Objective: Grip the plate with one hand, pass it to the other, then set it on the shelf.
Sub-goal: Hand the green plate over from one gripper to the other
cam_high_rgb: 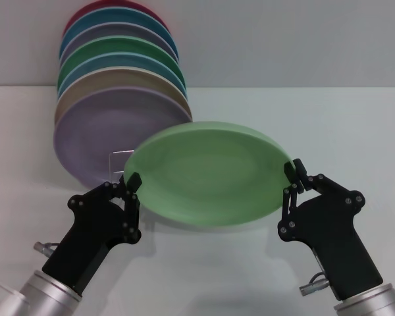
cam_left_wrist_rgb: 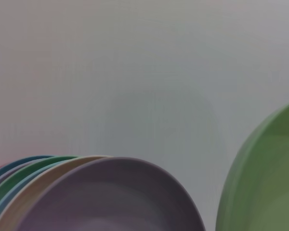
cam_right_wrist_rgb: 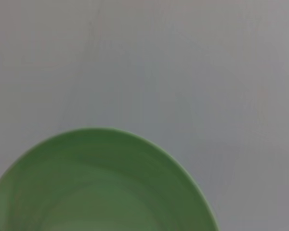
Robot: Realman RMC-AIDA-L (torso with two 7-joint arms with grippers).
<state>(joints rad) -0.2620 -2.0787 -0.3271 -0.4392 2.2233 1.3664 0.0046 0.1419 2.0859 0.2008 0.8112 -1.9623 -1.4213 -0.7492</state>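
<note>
Toward the far left of the white counter point(cam_high_rgb: 263, 276), a row of plates point(cam_high_rgb: 112, 72) leans one against the next, with a lavender plate point(cam_high_rgb: 95, 141) at the front. Just in front of it stands the shelf point(cam_high_rgb: 122, 155), a thin wire rack, mostly hidden behind the plate point(cam_high_rgb: 207, 174). The left gripper point(cam_high_rgb: 131, 187) is at the near left of the counter, its jaws set on the left rim of the plate, though it cannot be told how firmly they are closed. The pale green plate is held off the counter, tilted, between the two grippers near the middle. The right gripper point(cam_high_rgb: 295, 176) is at the near right, its jaws pinched narrow on the plate's right rim. In the left wrist view the plate's edge point(cam_left_wrist_rgb: 260, 183) shows beside the lavender plate point(cam_left_wrist_rgb: 111, 197); the right wrist view shows the plate's hollow point(cam_right_wrist_rgb: 101, 187).
</note>
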